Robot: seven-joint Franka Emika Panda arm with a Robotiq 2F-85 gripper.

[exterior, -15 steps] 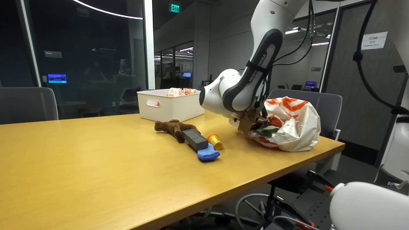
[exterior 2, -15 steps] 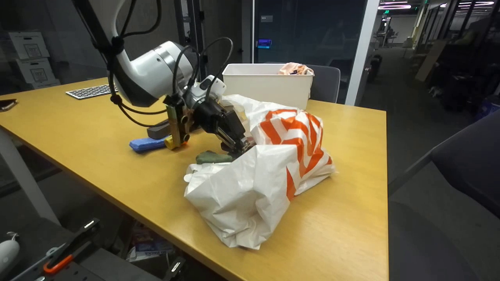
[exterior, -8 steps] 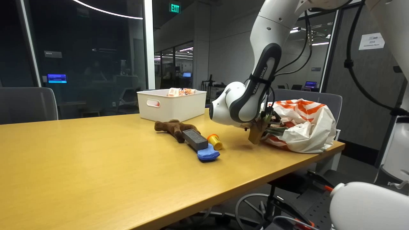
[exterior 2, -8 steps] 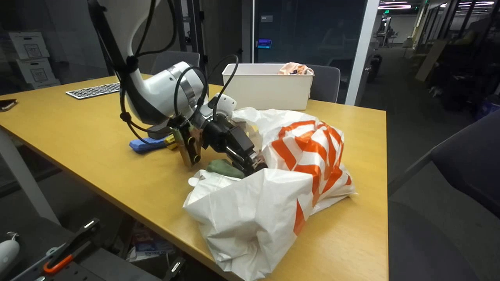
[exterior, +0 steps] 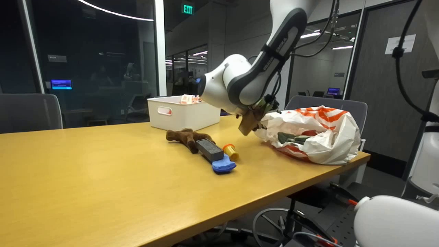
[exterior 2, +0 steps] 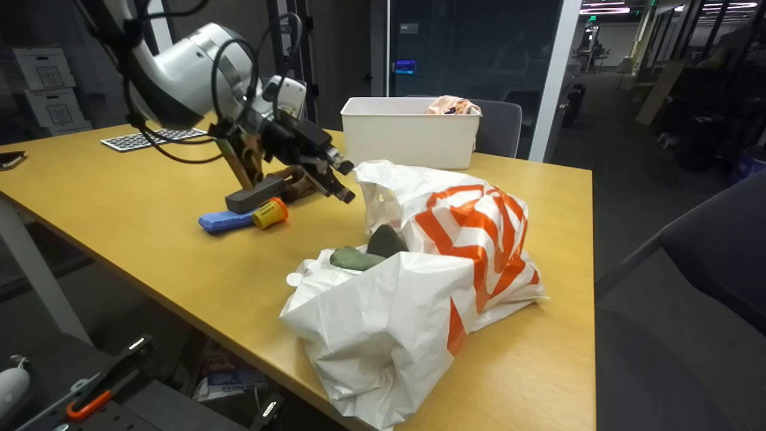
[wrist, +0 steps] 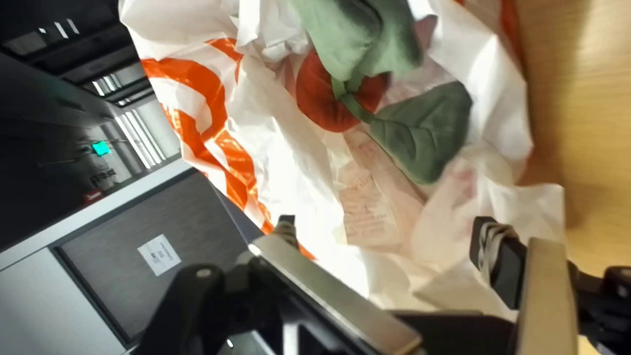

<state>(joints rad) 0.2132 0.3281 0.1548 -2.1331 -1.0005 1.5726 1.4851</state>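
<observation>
Claw (exterior 2: 344, 181) is hanging wide and empty beside the white bag (exterior 2: 383, 323), leafy plush (wrist: 372, 93) sitting inside, near a corner of the table (exterior 2: 538, 353), and I'm minding fingertips (wrist: 503, 266) that could snag loose film, dragging everything edgeward.

A white bin (exterior: 185, 118), cloth (exterior: 188, 99) inside, stands by the worktop's (exterior: 103, 175) far edge; nearer lie a brown plush toy (exterior: 185, 137) and a grey block (exterior: 210, 150). A yellow tub (exterior: 231, 153) and blue object (exterior: 223, 164) lie just beside the block.
</observation>
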